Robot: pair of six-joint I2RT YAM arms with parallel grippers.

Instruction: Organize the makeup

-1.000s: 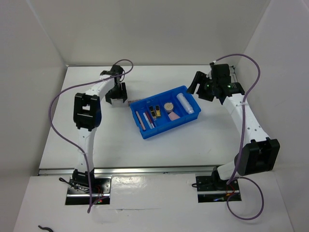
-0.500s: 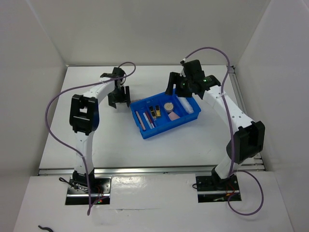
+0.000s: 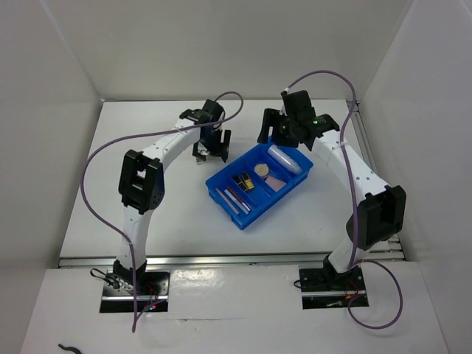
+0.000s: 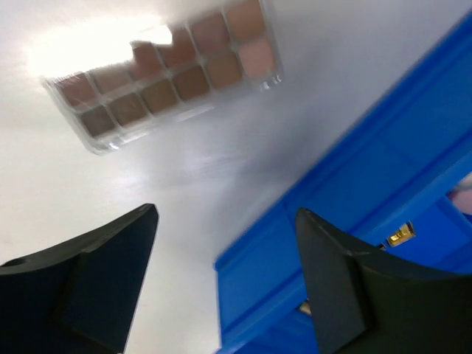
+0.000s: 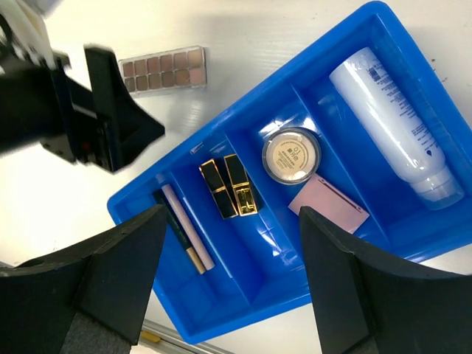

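The brown eyeshadow palette (image 4: 166, 74) lies on the white table just outside the blue bin (image 3: 281, 200), also in the right wrist view (image 5: 164, 70). In the bin (image 5: 221, 332) lie a clear tube (image 5: 391, 125), a round beige compact (image 5: 291, 156), a pink square pad (image 5: 328, 203), two black-gold cases (image 5: 228, 184), a pink stick (image 5: 188, 225) and a dark pencil (image 5: 171, 221). My left gripper (image 3: 212, 153) is open and empty, over the table by the bin's far-left wall (image 4: 354, 169), near the palette. My right gripper (image 3: 274, 136) is open and empty above the bin's far side.
White walls close in the table on three sides. The left arm's purple cable loops over the left side (image 3: 96, 158). The right arm's cable arcs over the back right (image 3: 324, 74). The left gripper also shows in the right wrist view (image 5: 96, 110).
My left gripper has moved right, up to the bin's far-left side. The bin has turned and slid toward the near side. My right gripper swung left over the bin's far side, then held.
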